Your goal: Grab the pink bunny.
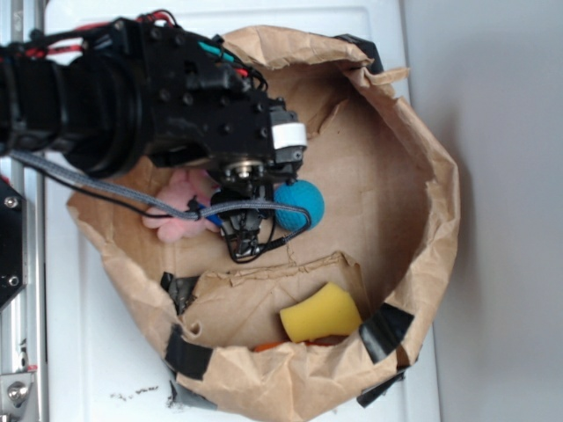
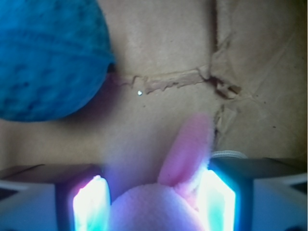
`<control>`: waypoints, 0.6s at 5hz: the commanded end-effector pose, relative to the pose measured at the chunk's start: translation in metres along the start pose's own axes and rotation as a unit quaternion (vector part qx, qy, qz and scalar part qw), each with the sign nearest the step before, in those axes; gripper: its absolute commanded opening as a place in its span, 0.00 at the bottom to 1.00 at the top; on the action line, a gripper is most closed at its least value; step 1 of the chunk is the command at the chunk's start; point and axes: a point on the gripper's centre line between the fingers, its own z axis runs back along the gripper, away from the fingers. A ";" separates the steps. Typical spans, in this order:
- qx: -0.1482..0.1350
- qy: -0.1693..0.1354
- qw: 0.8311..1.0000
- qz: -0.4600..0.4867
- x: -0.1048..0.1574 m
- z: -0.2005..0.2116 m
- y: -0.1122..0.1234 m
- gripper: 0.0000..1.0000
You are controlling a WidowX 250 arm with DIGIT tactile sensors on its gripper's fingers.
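Note:
The pink bunny [image 1: 180, 204] lies on the floor of a brown paper bag [image 1: 413, 176], mostly hidden under my black arm. In the wrist view the bunny's head and one upright ear [image 2: 185, 154] fill the space between my two lit fingers. My gripper [image 2: 154, 202] is shut on the pink bunny: the ear presses the right pad [image 2: 219, 202] and the head meets the left pad [image 2: 91, 204]. In the exterior view the gripper [image 1: 230, 215] is lowered into the bag, over the bunny's right end. The rest of the bunny's body is hidden from the wrist view.
A blue ball [image 1: 299, 204] [image 2: 48, 57] rests just beside the gripper. A yellow foam piece [image 1: 321, 312] and something orange [image 1: 268, 345] sit behind a folded paper flap [image 1: 264, 277] at the bag's front. Black tape patches [image 1: 387, 330] mark the crumpled rim.

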 end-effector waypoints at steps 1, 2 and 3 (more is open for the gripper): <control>-0.038 0.001 0.999 0.001 0.002 0.033 0.002 0.00; -0.069 0.020 0.997 0.010 0.003 0.071 0.000 0.00; -0.093 0.019 0.995 0.029 0.003 0.103 -0.001 0.00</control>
